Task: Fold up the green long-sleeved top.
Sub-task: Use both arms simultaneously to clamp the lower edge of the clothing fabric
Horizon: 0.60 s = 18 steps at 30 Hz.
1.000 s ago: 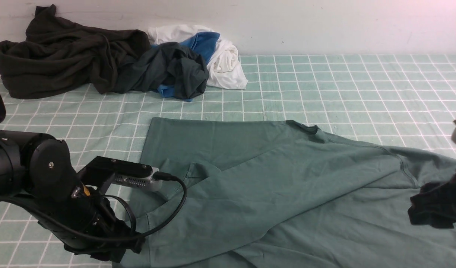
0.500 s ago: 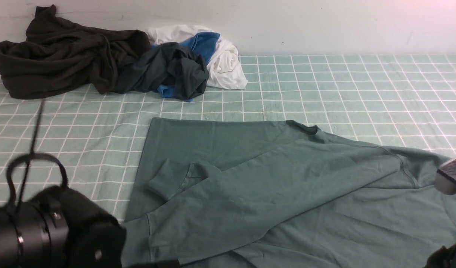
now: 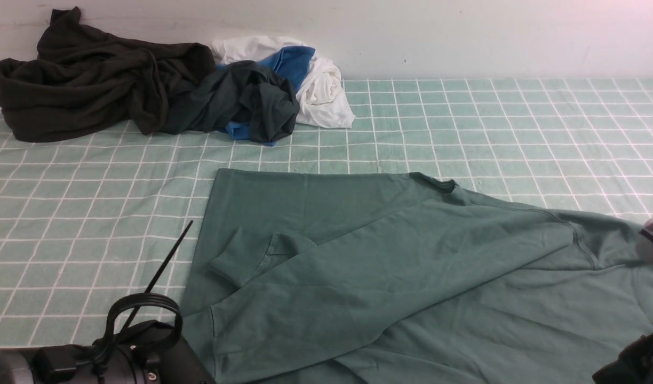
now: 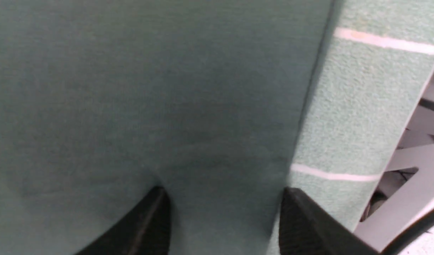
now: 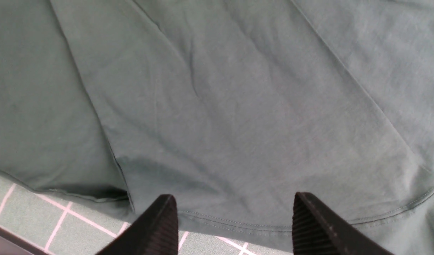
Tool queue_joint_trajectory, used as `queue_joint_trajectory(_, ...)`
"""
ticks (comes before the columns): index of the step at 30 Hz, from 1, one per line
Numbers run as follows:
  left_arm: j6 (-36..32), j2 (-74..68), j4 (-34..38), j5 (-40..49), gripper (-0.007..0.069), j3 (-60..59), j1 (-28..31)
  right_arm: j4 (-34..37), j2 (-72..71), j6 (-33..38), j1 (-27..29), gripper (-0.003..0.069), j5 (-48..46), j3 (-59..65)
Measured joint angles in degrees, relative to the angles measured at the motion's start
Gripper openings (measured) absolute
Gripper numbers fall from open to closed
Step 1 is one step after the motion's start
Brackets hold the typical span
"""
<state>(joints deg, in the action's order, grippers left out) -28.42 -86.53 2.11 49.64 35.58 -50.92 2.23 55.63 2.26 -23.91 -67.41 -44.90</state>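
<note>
The green long-sleeved top (image 3: 390, 266) lies spread on the checked cloth, one sleeve folded across its body with the ribbed cuff (image 3: 236, 261) near the left edge. No logo shows. In the left wrist view my left gripper (image 4: 222, 212) is open, close over the top (image 4: 149, 106) near its edge. In the right wrist view my right gripper (image 5: 234, 216) is open well above the top's stitched hem (image 5: 238, 221). In the front view only the left arm's body (image 3: 108, 357) and part of the right arm (image 3: 638, 362) show at the bottom corners.
A heap of clothes lies at the back left: a very dark olive-brown garment (image 3: 86, 80), a blackish-green one (image 3: 241, 101), and white and blue pieces (image 3: 310, 74). The green checked cloth (image 3: 492, 122) covers the table. The table's front edge (image 4: 408, 141) shows in the left wrist view.
Both arms have dropped back toward the near edge and out of the front view's middle. The sleeve and cuff lie uncovered on the top, which has not moved.
</note>
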Motion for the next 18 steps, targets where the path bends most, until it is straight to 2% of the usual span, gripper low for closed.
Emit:
queue_joint_trajectory(2,1.19,0.0,-0.92,0.18,0.0332,0.41,0.0,-0.06,0.0,0.01,0.0,0.0407,0.0,0.0)
queue_joint_trajectory(6,3.08,0.18,-2.43,2.6,0.0185,2.64,0.0,-0.25,0.0,-0.13,0.0,0.0407,0.06,0.0)
queue_joint_trajectory(9,3.21,0.25,-2.96,3.23,0.0106,2.83,0.0,-0.53,0.0,-0.13,0.0,0.0407,0.06,0.0)
queue_joint_trajectory(10,3.21,0.25,-3.02,3.23,0.01,2.83,0.0,-0.53,0.0,-0.13,0.0,0.0407,0.06,0.0)
queue_joint_trajectory(11,3.21,0.25,-3.08,3.29,0.0052,2.83,0.0,-0.55,0.0,-0.13,0.0,0.0407,0.06,0.0)
queue_joint_trajectory(14,3.21,0.06,-2.78,3.76,0.0012,2.83,0.0,-0.6,0.0,-0.13,0.0,0.0407,0.06,0.0)
queue_joint_trajectory(18,2.84,-0.67,-0.69,5.53,-0.0001,2.83,0.0,-0.6,0.0,-0.13,0.0,0.0407,0.06,0.0)
